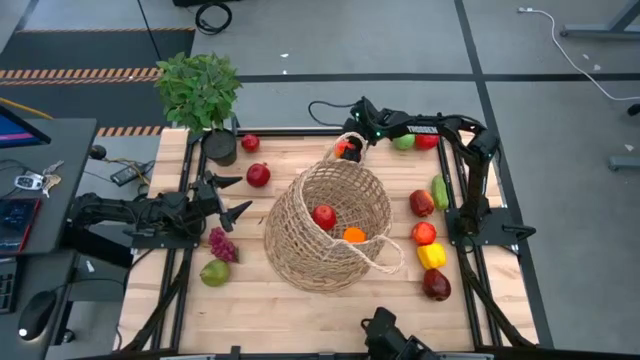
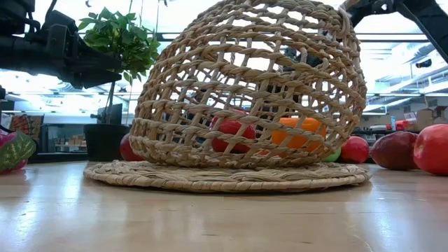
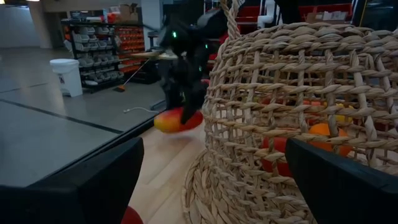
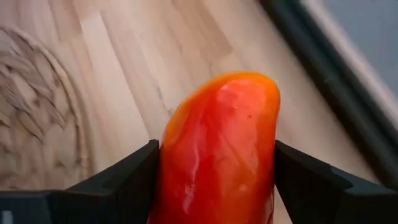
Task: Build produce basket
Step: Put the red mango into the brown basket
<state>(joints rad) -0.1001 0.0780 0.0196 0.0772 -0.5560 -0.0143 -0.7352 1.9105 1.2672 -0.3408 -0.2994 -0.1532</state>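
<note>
Tabletop (image 1: 300,310), one basket (image 1: 330,225) (two fruits (image 1: 324,216) inside)

Only one piece of text you can read. The right arm (image 1: 430,128) has a pale mark on its top link in the high view, which reads "TROSSEN". Shelves (image 3: 93,46) in the room behind carry bins and boxes, labels unreadable. The laptop screen (image 1: 15,130) at the far left edge shows only colour, no legible characters. Nothing printed shows on the basket (image 1: 325,225), the table (image 1: 300,300) or the produce.
</note>
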